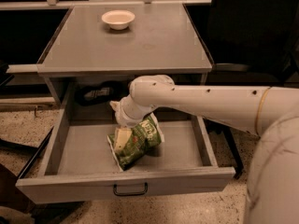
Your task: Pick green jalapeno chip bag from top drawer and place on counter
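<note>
The top drawer (pixel 70 185) stands open below the worktop (pixel 159 43), which carries a white bowl (pixel 118 19) near the back. At the drawer's middle, the hand (pixel 122 141) seems open at the tilted green jalapeno chip bag (pixel 141 141).

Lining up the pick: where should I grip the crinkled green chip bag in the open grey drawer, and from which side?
Probably its left edge, from above: the crinkled green chip bag lies slanted on the floor of the shallow grey metal drawer, whose walls hinder side approaches. The tool is at that left edge now.
</note>
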